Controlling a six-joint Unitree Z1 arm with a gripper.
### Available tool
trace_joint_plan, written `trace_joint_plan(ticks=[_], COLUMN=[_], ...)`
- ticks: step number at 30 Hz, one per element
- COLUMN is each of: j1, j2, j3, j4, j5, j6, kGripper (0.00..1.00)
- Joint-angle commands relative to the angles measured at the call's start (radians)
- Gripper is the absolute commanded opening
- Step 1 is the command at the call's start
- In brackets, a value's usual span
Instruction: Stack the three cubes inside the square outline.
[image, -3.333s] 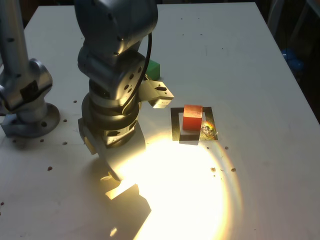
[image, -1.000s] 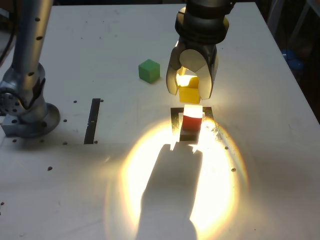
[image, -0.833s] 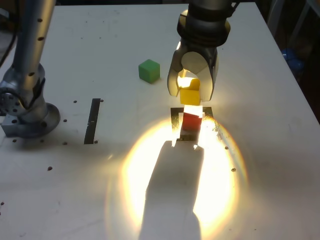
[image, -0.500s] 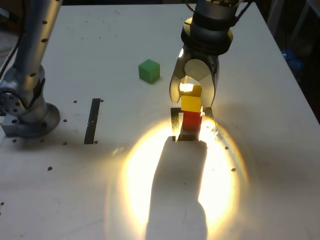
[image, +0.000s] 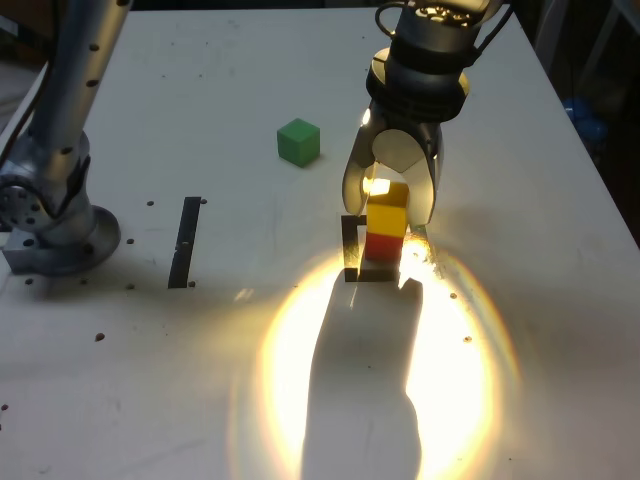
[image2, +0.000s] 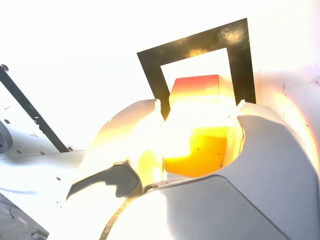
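Nearest in the exterior view: open white surface (image: 150, 400), washed by a bright pool of light and crossed by the arm's long shadow (image: 360, 390); a few dark specks, otherwise free room at 6 o'clock of the stack.

Farther back, at mid-surface: square outline (image: 349, 245), dark and thick-lined, with the orange-red cube (image: 381, 247) inside it. Directly on top, the yellow cube (image: 387, 212), matte, edges roughly in line with the cube below.

End effector (image: 388, 205) pointing down over the stack, one pale jaw on each side of the yellow cube; clamped or let go, cannot tell through the glare in either view.

At 9 o'clock of the stack, well apart: narrow dark strip (image: 185, 242), then the arm's grey base (image: 55, 225) near the surface's edge on the exterior view's left.

At 10 o'clock, farther back: green cube (image: 298, 141), alone, clear room all round. Beyond it, bare surface up to the far edge.
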Motion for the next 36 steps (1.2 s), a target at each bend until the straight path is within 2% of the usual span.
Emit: trace_joint_plan(ticks=[1,8,15,21,25,36], j1=[0.001,0.007,0.044,0.143,0.229,0.451], j2=[0.001,-0.020,-0.114,-0.183,-0.198,-0.207], j3=[0.004,0.020,0.098,0.176,0.208,0.273], j4=[-0.001,0.000,0.002,0.000,-0.004,-0.003], j5=[-0.001,0.006,0.057,0.082,0.082,0.048], j6=[0.002,0.002,-0.003,0.004,-0.008,-0.108], kGripper=[0.99,1.00,1.00,0.99,0.99,0.99])
